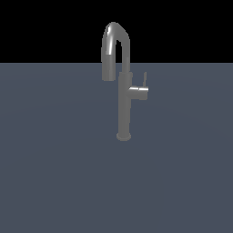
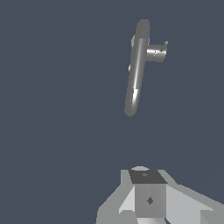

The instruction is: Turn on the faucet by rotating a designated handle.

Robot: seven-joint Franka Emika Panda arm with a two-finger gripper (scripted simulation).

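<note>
the faucet (image 1: 124, 104) is standing upright, its handle (image 1: 140, 91) sticking out sideways; the gripper (image 2: 148, 197) is hanging well apart, grip unreadable.

faucet (image 1: 124, 104): grey metal look, smooth, satin to glossy; bright highlight streaks along the gooseneck in both views. handle (image 1: 140, 92): same grey metal finish, smooth, pale sheen on the cylinder end; thin lever duller. floor (image 1: 54, 173): flat slate-blue, matt, no texture or reflections. gripper (image 2: 146, 197): light grey faceted body, matt, plastic-like, with a darker grey top face.
</note>
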